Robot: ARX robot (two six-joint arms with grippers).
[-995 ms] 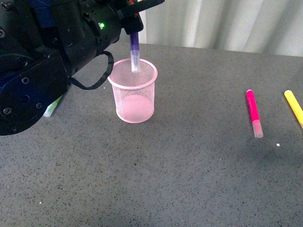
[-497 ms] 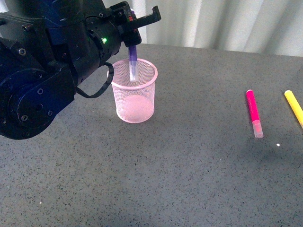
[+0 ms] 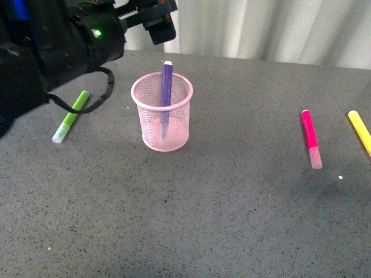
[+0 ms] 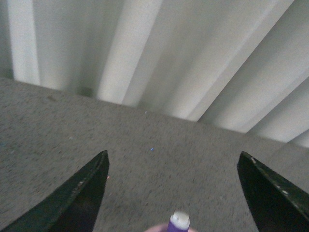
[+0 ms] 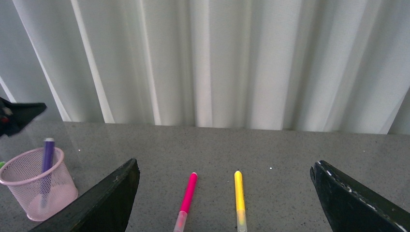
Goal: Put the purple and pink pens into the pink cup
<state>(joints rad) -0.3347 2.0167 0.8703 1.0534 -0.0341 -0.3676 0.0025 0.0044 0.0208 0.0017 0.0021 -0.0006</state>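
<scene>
Your left gripper (image 3: 148, 17) hangs above the pink cup (image 3: 152, 124) on its far-left side, jaws spread wide and empty. In its wrist view the purple pen's (image 4: 178, 221) white end shows below the gap between the fingers. That purple pen (image 3: 167, 87) stands in the cup, leaning on the rim with its top poking out. Your right gripper (image 5: 225, 164) is also spread wide and carries nothing.

The cup sits toward the tabletop's far edge, left of centre. A lime-green marker (image 3: 72, 114) lies near the left edge, apart from the cup. The pink pen (image 3: 309, 134) lies flat toward the right edge, well apart from the cup, with a yellow marker (image 3: 360, 132) just beside it at that edge.

The tabletop (image 3: 220, 202) is speckled dark grey, and a white pleated curtain (image 3: 261, 29) hangs behind its far edge.
</scene>
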